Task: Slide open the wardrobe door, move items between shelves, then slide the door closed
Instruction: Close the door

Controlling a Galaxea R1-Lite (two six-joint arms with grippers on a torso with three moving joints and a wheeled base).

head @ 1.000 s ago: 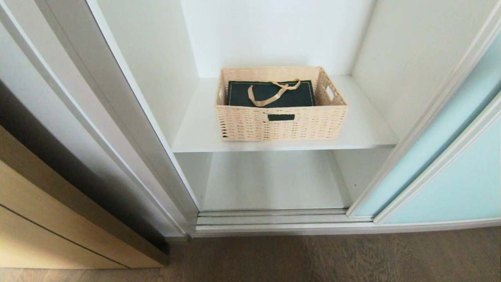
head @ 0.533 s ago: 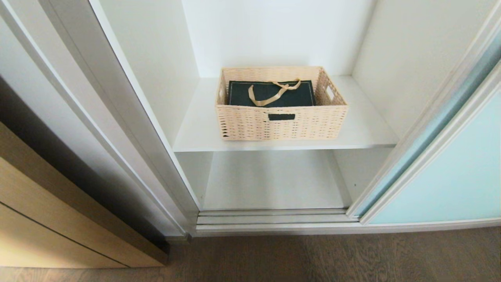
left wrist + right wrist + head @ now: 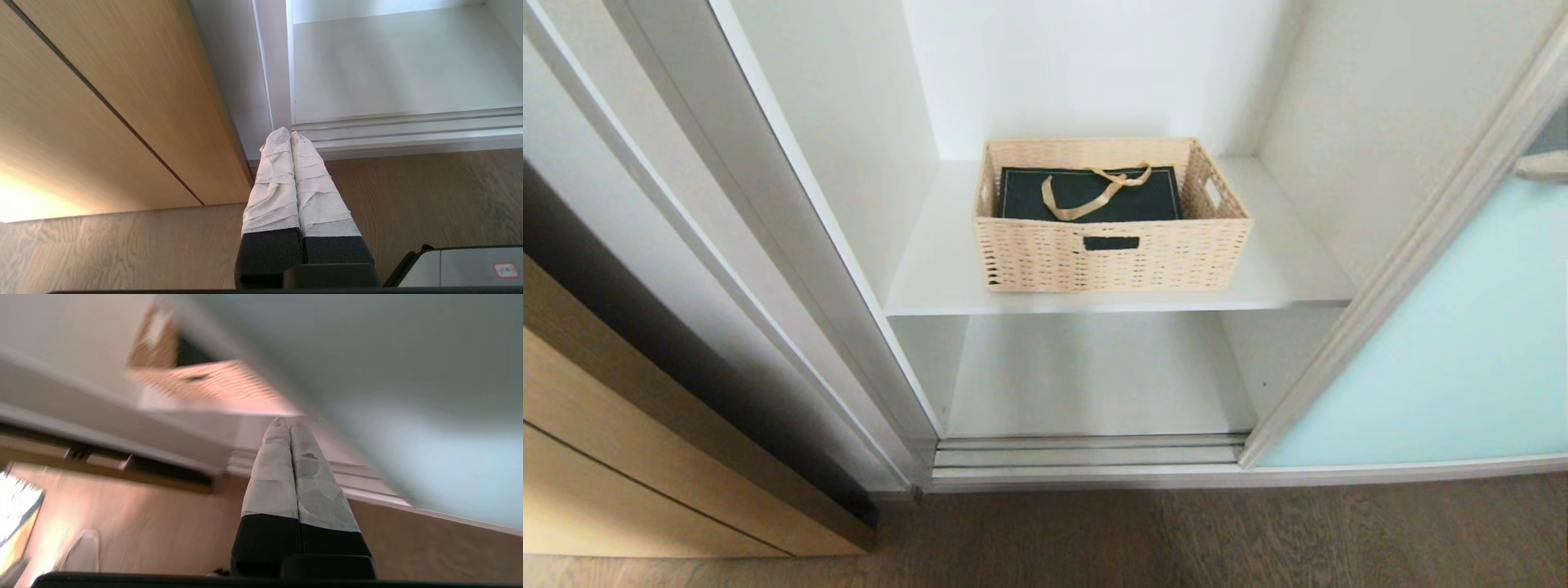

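The tan wicker basket (image 3: pixel 1109 245) stands on the upper shelf (image 3: pixel 927 278) with the dark green gift bag (image 3: pixel 1086 196) lying flat inside it. The lower shelf (image 3: pixel 1086 376) below is bare. The frosted blue-green sliding wardrobe door (image 3: pixel 1445 359) covers the right side, its frame edge at the opening's right. My right gripper (image 3: pixel 1543 166) shows at the head view's right edge against the door, shut with nothing in it (image 3: pixel 289 424). My left gripper (image 3: pixel 290 134) is shut and empty, low over the floor by the wardrobe's left corner.
A light wood cabinet front (image 3: pixel 613 457) stands left of the wardrobe. The bottom door track (image 3: pixel 1086 457) runs along the opening, with brown wood-grain floor (image 3: pixel 1176 539) in front. A part of my base (image 3: pixel 461 265) sits beside the left gripper.
The sliding door's left edge has moved left and now covers the panel behind it. My right gripper's tip has come into the head view at the right edge. Basket and bag have not moved.
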